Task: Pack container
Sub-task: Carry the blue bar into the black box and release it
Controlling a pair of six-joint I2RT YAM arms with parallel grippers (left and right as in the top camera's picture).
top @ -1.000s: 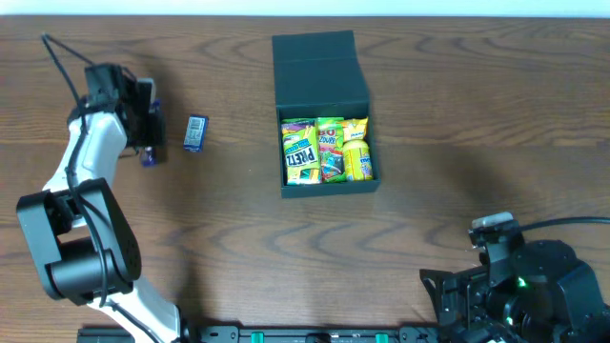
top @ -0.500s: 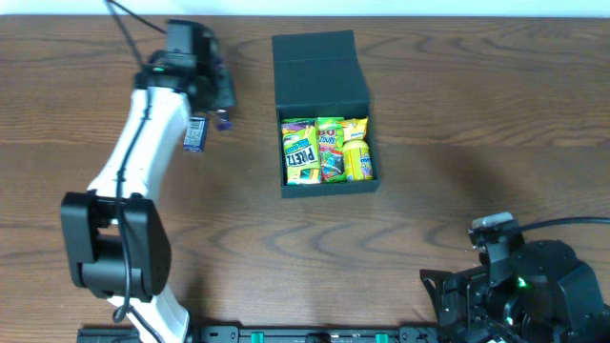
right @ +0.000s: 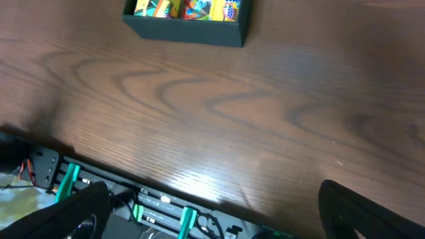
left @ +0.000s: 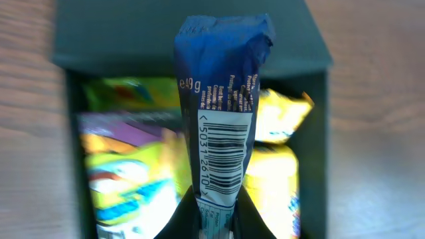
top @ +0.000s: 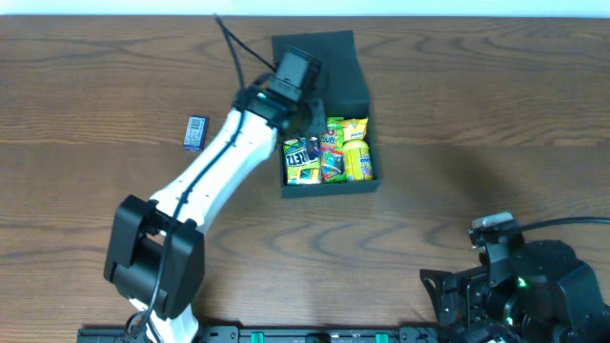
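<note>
Left tool [left: 214, 218] is gripping a dark blue snack packet [left: 222, 113] by its lower end. The fingers are closed narrow on it, and the barcode is facing the wrist camera. The packet is hanging over the container [top: 329, 188], above the open compartment and apart from the contents.

The container is sitting at the far middle of the worktop [top: 477, 114], with its flap lid [top: 341, 69] folded back toward the far edge. Yellow and green snack packets [top: 332, 152] are lying inside, side by side, filling most of the compartment. The left arm is reaching in from the near left, covering the container's left rear corner in the overhead view.

A second small blue packet [top: 195, 132] is lying flat on the worktop, well to the left of the container and touching nothing.

Right tool [right: 212, 192] is sitting wide open and empty at the near right edge, high above the worktop and well apart from the container. The container's near wall and part of its contents are showing at the top of the right wrist view.
</note>
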